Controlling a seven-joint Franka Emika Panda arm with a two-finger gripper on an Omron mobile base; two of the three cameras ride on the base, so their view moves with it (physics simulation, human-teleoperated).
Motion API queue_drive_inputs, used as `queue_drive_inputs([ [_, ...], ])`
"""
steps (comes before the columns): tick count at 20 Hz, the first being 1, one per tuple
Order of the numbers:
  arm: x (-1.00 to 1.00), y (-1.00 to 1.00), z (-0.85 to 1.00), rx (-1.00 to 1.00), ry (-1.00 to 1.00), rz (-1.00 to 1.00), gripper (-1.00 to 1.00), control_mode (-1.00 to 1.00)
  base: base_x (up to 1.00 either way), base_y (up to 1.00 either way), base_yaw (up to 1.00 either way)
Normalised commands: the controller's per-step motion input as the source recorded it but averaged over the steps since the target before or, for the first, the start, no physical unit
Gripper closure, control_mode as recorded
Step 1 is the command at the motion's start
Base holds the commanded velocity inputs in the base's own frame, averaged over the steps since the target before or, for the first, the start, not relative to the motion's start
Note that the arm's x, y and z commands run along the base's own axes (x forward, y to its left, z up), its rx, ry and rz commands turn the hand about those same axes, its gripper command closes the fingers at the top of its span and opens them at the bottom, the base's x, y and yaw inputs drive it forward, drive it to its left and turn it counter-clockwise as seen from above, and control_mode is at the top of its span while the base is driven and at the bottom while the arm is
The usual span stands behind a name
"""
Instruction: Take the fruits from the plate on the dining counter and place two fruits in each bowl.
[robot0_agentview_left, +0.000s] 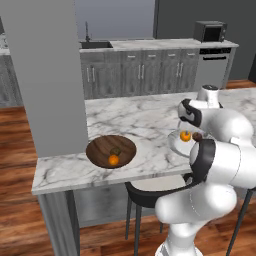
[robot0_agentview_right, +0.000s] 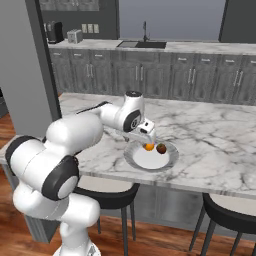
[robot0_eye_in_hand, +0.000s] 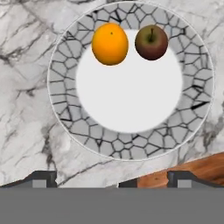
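Fingers spread wide, holding nothing, above plate with orange fruit and reddish-brown fruit

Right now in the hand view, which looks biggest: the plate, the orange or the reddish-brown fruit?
1. The plate, by far.
2. The orange.
3. The reddish-brown fruit, slightly smaller; they look close.

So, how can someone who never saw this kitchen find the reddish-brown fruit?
Look at the white marble dining counter, then the plate with the cracked grey rim. Two fruits lie there; the reddish-brown fruit is darker and has a stem, beside the bright orange fruit.
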Motion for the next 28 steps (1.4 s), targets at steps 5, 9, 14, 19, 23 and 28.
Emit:
queue_drive_inputs([
  [5,0.46,-0.19,-0.65,0.0,0.12,-0.02,-1.0,-1.0,0.0,0.0,0.0],
  [9,0.27,-0.28,-0.31,0.0,0.03,-0.04,-1.0,-1.0,0.0,0.0,0.0],
  [14,0.33,-0.07,-0.04,0.0,0.0,-0.13,-1.0,-1.0,0.0,0.0,0.0],
  [19,0.45,0.0,0.0,0.0,0.0,-0.23,-1.0,-1.0,0.0,0.0,0.0],
  [23,0.26,0.01,0.0,0.0,0.0,-0.18,-1.0,-1.0,0.0,0.0,0.0],
  [28,0.01,0.0,0.0,0.09,0.0,-0.13,-1.0,-1.0,0.0,0.0,0.0],
])
